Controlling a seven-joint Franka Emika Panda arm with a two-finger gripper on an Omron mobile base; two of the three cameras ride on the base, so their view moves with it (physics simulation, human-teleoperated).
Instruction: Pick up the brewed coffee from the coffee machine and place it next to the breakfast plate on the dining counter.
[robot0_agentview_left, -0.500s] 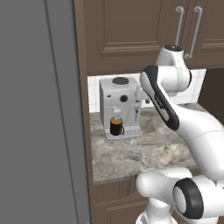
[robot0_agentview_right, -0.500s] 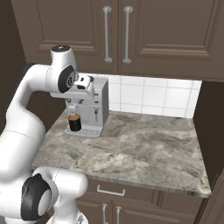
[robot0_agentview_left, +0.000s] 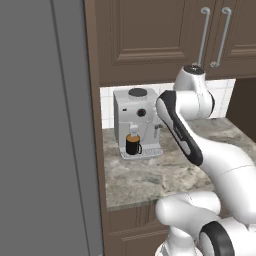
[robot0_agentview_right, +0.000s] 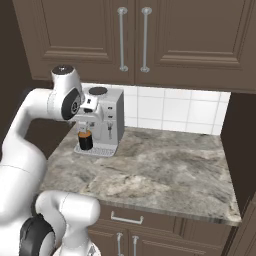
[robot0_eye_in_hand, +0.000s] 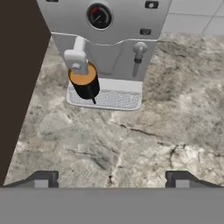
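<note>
Here the mug (robot0_eye_in_hand: 85, 82) of orange-brown coffee stands on the drip tray (robot0_eye_in_hand: 108, 97) of the silver machine (robot0_agentview_left: 135, 120) at the far left of the marble countertop (robot0_agentview_right: 160, 170), under the spout, while the gripper (robot0_eye_in_hand: 112, 179) hangs well apart above the counter, its jaws spread wide and empty.

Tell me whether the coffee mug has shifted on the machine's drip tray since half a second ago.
No. The mug sits on the drip tray under the spout of the coffee machine, in the same place as before in both base views.
</note>
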